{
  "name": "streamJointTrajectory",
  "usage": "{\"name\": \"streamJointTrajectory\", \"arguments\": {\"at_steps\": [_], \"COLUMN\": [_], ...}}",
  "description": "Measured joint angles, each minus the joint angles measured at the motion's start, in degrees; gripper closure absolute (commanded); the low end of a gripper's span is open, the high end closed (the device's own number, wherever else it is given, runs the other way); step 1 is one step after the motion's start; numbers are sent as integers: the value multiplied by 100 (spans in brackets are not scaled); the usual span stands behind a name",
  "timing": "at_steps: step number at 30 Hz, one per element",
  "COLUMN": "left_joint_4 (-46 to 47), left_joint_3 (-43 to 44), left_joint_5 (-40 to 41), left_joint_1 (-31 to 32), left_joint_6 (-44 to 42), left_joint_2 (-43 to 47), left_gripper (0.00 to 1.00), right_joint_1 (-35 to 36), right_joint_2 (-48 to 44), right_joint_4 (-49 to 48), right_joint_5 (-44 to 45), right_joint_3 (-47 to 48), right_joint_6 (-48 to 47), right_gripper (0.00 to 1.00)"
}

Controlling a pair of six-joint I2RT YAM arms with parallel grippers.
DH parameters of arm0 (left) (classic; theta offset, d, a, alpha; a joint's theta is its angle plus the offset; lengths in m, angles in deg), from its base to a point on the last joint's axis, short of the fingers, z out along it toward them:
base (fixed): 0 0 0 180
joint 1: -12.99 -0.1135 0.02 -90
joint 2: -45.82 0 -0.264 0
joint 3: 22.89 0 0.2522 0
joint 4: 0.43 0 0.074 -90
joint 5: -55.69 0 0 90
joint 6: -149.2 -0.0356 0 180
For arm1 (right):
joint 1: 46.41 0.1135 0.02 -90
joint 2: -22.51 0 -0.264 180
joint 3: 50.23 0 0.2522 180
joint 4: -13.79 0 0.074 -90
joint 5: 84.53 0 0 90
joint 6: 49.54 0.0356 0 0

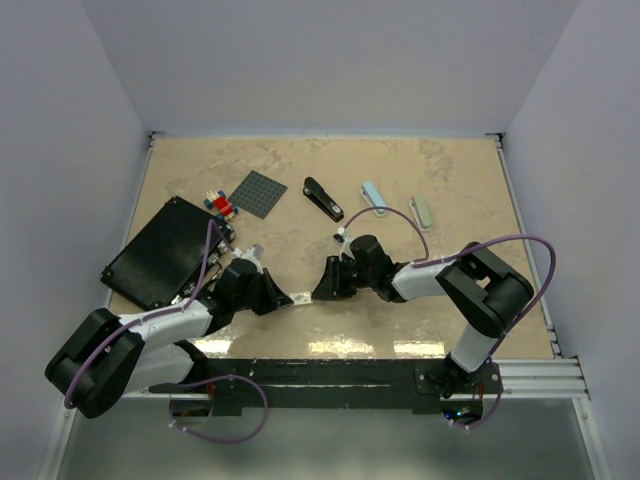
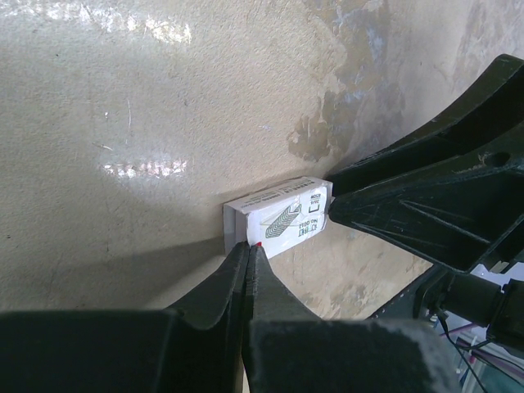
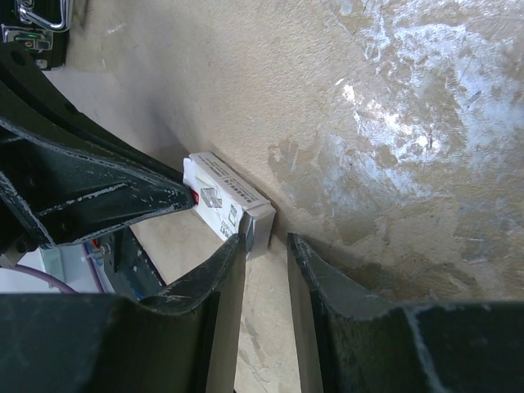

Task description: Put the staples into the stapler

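A little white box (image 1: 301, 297) lies on the table between my two grippers. In the left wrist view the box (image 2: 282, 214) shows printed labels. My left gripper (image 2: 249, 246) is shut, its tips pinching the box's near corner, where a small red edge shows. My right gripper (image 3: 267, 239) is open at the box's other end (image 3: 221, 196). Its left finger touches a grey end piece (image 3: 260, 227). The staples do not show as a separate block. A black stapler (image 1: 322, 198), a light blue one (image 1: 374, 198) and a green one (image 1: 422, 211) lie at the back.
A black case (image 1: 160, 250) lies at the left, with a dark grey baseplate (image 1: 257, 192) and small coloured bricks (image 1: 220, 205) behind it. White walls close in the table on three sides. Both arms lie low along the near edge.
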Motion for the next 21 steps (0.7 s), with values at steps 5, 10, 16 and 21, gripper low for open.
{"name": "streamJointTrajectory", "arguments": {"at_steps": [5, 10, 16, 21], "left_joint_4": [2, 2, 2, 13], "left_joint_3": [0, 0, 0, -9], "left_joint_5": [0, 0, 2, 2], "left_joint_1": [0, 0, 0, 0], "left_joint_6": [11, 55, 96, 116], "left_joint_2": [0, 0, 0, 0], "left_gripper": [100, 100, 100, 100], "right_joint_1": [2, 7, 44, 50], "right_joint_2": [0, 0, -2, -9], "right_joint_4": [157, 367, 629, 922], "right_joint_5": [9, 59, 201, 306], "right_joint_3": [74, 177, 317, 463], "right_joint_6": [-20, -31, -44, -44], "right_gripper": [70, 70, 71, 72]}}
